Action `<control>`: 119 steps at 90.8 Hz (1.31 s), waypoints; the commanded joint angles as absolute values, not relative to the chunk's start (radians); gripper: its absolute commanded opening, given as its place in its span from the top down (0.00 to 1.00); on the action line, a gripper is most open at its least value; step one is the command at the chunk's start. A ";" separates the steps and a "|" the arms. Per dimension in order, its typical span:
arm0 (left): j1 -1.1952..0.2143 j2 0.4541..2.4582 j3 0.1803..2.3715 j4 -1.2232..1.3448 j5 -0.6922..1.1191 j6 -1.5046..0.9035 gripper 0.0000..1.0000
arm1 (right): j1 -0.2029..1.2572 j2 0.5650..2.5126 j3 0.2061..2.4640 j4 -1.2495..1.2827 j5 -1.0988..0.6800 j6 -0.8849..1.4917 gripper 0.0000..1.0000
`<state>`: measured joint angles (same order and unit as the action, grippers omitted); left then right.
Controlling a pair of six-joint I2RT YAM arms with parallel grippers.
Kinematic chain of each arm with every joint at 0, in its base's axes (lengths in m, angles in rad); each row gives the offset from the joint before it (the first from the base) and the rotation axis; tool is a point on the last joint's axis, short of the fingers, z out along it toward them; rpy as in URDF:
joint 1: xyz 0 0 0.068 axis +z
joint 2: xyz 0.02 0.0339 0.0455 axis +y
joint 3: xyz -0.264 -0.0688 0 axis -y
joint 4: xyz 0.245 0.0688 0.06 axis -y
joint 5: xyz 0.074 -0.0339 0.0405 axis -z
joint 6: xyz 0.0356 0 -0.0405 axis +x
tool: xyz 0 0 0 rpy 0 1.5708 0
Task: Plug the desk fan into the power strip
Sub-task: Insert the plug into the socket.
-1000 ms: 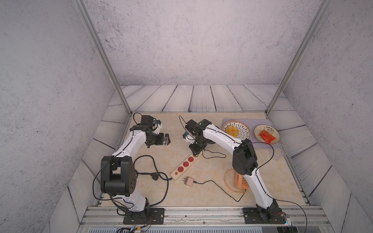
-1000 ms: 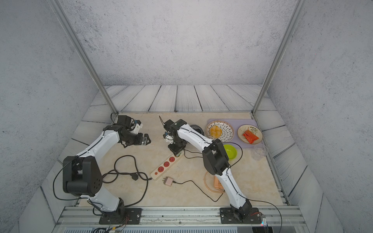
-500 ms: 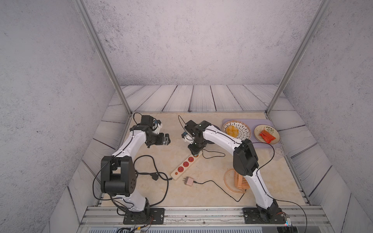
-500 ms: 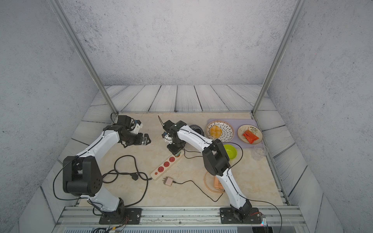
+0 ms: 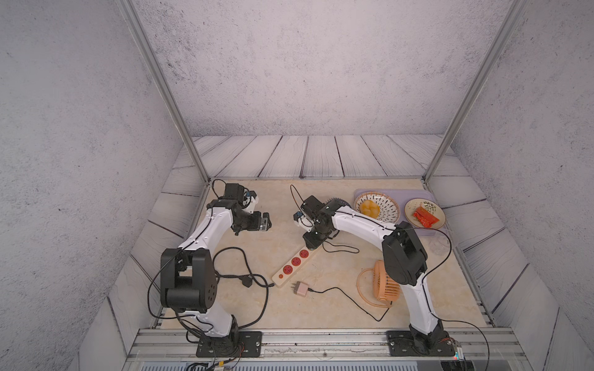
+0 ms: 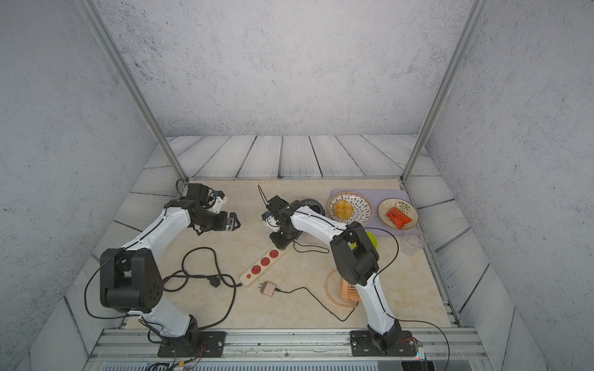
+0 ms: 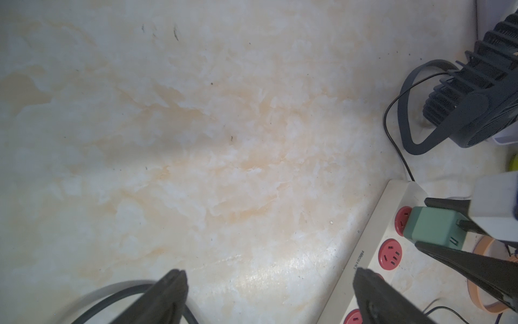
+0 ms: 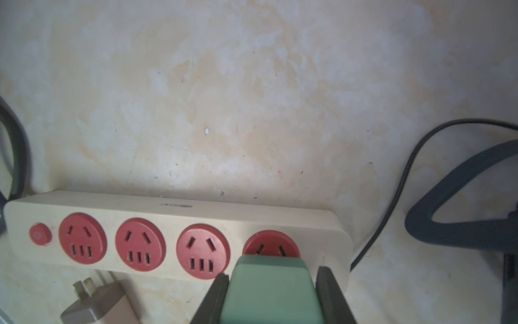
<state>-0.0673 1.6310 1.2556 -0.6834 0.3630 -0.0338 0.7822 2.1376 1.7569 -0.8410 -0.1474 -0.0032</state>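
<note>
Barely moved: my right pincer [image 8: 273, 273] clamps the green plug [image 8: 269, 291] at the power strip [image 8: 179, 207]'s end socket [image 8: 270, 242], left pincer [image 7: 269, 272] wide. Alignment unclear, maybe off; pushing could skid the strip.

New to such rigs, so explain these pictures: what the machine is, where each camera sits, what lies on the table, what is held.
Two robot arms work at a table. Two pictures look down from overhead; two come from wrist cameras. The right gripper is shut on a green plug at the end socket of the strip; whether it is fully in is unclear. The left gripper hangs open and empty. Also on the table: a pink plug, an orange fan, a dark fan.
</note>
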 commanded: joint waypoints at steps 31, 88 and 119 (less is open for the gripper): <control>-0.060 1.641 1.254 -0.690 0.376 -0.041 0.01 | 0.812 2.262 1.588 -0.848 -0.029 0.059 1.00; -0.059 1.637 1.245 -0.680 0.382 -0.044 0.01 | 0.782 2.228 1.297 -0.650 -0.112 0.130 1.00; -0.060 1.639 1.254 -0.690 0.381 -0.045 0.00 | 0.825 2.244 1.262 -0.638 -0.068 0.151 1.00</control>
